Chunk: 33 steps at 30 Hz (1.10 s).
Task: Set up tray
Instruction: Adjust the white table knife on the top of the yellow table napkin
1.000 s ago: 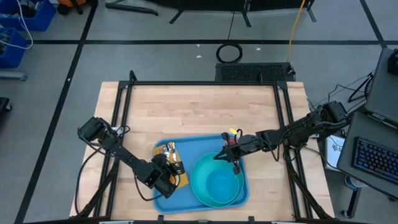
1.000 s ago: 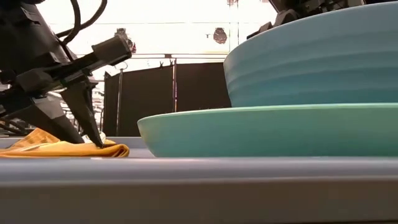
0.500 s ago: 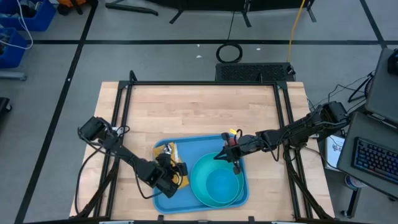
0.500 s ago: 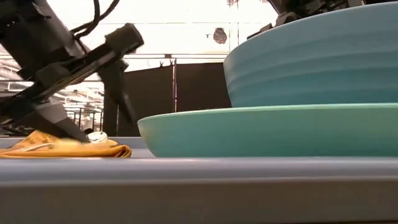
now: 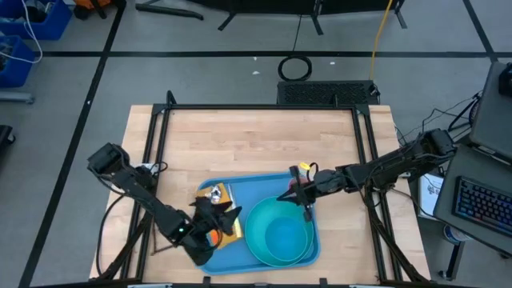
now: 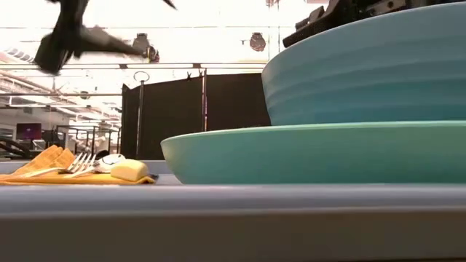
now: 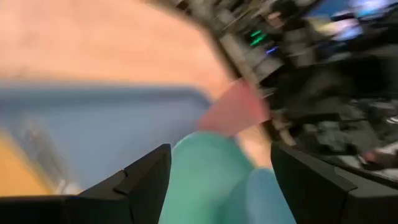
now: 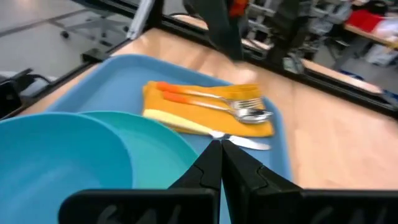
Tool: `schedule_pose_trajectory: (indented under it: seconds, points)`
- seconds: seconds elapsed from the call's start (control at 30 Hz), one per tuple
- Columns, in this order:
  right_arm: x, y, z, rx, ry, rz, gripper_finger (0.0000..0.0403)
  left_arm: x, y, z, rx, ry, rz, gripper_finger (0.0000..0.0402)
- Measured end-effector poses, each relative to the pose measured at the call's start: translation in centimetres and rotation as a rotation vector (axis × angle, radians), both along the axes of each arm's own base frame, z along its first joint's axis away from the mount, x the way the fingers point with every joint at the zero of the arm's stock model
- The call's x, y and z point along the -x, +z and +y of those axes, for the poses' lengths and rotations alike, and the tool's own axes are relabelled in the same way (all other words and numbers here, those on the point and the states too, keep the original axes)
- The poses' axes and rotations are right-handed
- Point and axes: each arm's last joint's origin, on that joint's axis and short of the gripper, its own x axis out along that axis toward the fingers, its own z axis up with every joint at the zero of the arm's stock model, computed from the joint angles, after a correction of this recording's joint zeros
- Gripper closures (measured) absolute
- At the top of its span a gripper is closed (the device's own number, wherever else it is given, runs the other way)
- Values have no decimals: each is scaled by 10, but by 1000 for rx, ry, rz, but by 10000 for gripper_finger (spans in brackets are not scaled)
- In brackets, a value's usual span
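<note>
**Ana:** Tray [image 5: 240,192] first: where does it sit? It lies flat on the wooden table [image 5: 256,136], at the near edge, between the two arms.

**Ben:** And it looks nearly dressed. A turquoise plate [image 5: 276,232] takes up its right half with a blue bowl [image 8: 56,155] on it. A yellow napkin [image 8: 208,109] lies at the left end, and on it I make out a fork [image 8: 214,98], a spoon [image 8: 249,114] and a knife [image 8: 205,127].

**Ana:** So which step is in hand?

**Ben:** My guess is the cutlery is done and the arms are clearing off. The left gripper [image 5: 210,218] is over the tray's left end, above the napkin; in the low view a dark shape hangs high above the cutlery, apparently that arm, though it is too blurred to be sure. Its fingers [image 7: 146,177] stand well apart with nothing between them.

**Ana:** The right one?

**Ben:** The right gripper [image 8: 221,152] hovers at the plate's far rim, fingers pressed together, holding nothing I can see.

**Ana:** Next move?

**Ben:** If anything is missing, it isn't on the table. Otherwise each arm can swing out now, as both grippers are already up clear of the bowl's rim and the napkin.
</note>
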Motion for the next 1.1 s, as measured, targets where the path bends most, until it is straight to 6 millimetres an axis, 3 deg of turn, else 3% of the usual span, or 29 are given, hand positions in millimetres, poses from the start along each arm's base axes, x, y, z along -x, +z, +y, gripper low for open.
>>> schedule_pose_trajectory:
  seconds: [0.1,0.33,0.63,1.1]
  points:
    - [6,8,-3,18,-55,-10,403,5,20,-7,-186,-38,-10,121]
    - [15,15,-8,-83,-131,26,403,2,44,-17,-375,-130,11,121]
    - [14,16,-11,-98,-145,19,403,5,42,-23,-391,-235,53,121]
    - [16,10,-13,-145,-182,89,403,-7,40,-14,-393,-311,104,121]
